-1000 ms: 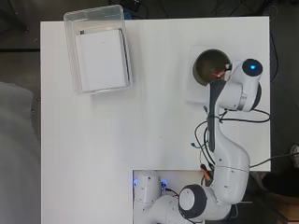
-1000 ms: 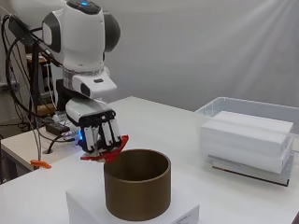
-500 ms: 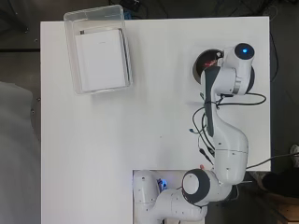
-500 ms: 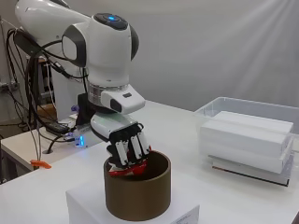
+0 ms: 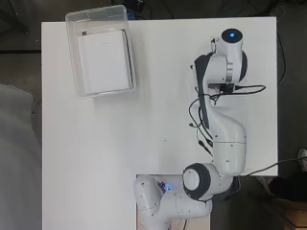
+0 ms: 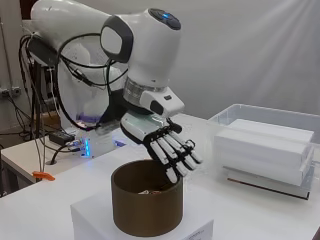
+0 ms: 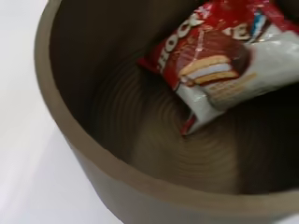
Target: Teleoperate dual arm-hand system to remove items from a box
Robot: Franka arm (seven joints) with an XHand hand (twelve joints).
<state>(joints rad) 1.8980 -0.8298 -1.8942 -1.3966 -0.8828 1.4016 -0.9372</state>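
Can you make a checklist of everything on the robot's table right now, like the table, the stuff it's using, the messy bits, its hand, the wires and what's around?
Surface: white table, mostly bare.
Job's things: brown round tub on a white block; a red snack packet lies inside the tub.
Clutter: clear plastic bin at the far corner, holding a white box.
Hand: the hand is over the tub's rim, fingers straight, holding nothing.
Cables: black cables hang along the arm; more run beside the arm's base in the side view.
Surroundings: grey curtain behind the table.
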